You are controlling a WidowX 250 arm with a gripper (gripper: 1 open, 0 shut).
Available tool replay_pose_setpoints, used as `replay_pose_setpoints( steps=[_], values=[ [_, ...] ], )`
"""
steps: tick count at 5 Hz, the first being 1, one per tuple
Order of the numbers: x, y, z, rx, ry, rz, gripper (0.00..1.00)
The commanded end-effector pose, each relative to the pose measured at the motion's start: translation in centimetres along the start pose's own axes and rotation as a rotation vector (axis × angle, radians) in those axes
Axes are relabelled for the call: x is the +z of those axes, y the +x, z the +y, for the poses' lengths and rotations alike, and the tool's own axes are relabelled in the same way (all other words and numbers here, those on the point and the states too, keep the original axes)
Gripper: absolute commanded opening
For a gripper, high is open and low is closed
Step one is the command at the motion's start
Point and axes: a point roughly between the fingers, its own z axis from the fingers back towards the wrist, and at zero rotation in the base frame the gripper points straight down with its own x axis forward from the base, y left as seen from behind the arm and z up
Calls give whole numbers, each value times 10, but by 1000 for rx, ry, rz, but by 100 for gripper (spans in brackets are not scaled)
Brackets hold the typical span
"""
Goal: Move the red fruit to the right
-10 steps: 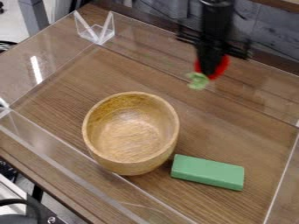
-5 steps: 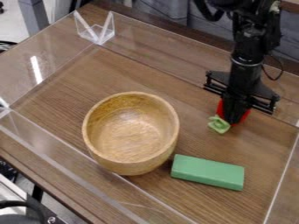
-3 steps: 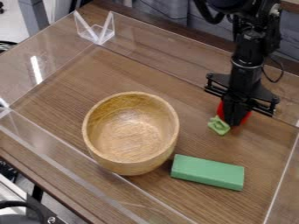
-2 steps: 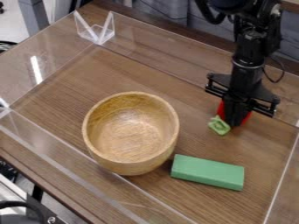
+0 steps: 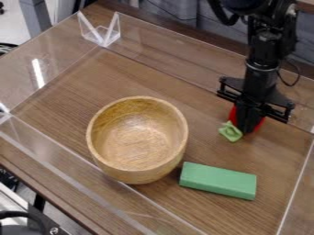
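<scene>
The red fruit point(image 5: 233, 129) is a small red toy with a green leafy cap, low over the wooden table near the right wall of the clear enclosure. My gripper point(image 5: 251, 122) points straight down and is shut on the red fruit, whose green cap sticks out to the lower left. Most of the red body is hidden between the dark fingers.
A wooden bowl point(image 5: 138, 139) stands at the front centre. A flat green block point(image 5: 218, 180) lies in front of the gripper, right of the bowl. Clear plastic walls point(image 5: 300, 184) ring the table, and a clear bracket point(image 5: 101, 30) stands at the back left.
Two seconds ago the gripper held the fruit high at the back; it has come down to the right side of the table and has kept still over the last second.
</scene>
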Motion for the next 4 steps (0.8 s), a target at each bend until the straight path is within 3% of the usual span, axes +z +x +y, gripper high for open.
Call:
replay_pose_setpoints(
  steps=[1, 4],
  values=[
    [1, 3, 11, 28, -2, 3, 100],
    [26, 2, 28, 73, -35, -5, 100]
  ],
)
